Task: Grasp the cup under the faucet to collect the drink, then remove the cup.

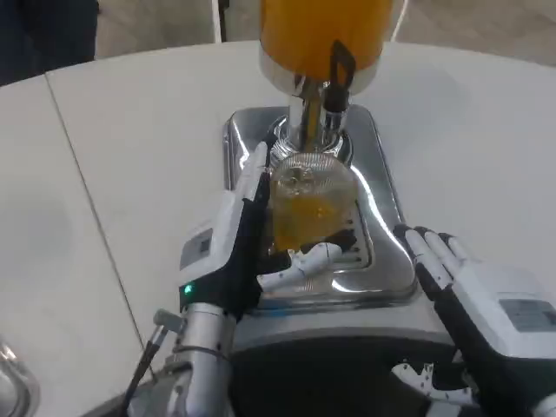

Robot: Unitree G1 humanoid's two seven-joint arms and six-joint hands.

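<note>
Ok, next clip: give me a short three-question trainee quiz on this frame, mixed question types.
1. True or false: the cup stands under the faucet on the drip tray.
2. Which hand is closing around the cup? A) left hand B) right hand
3. Fill in: the liquid in the cup is ____ in colour.

Key: 1 true. 2 A; the right hand rests open beside the tray. 3 orange-yellow, like the dispenser tank above.

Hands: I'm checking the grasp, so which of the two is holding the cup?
Neither yet: the left hand is closing around the cup of orange drink under the faucet; the right hand rests beside the tray, holding nothing.
</note>
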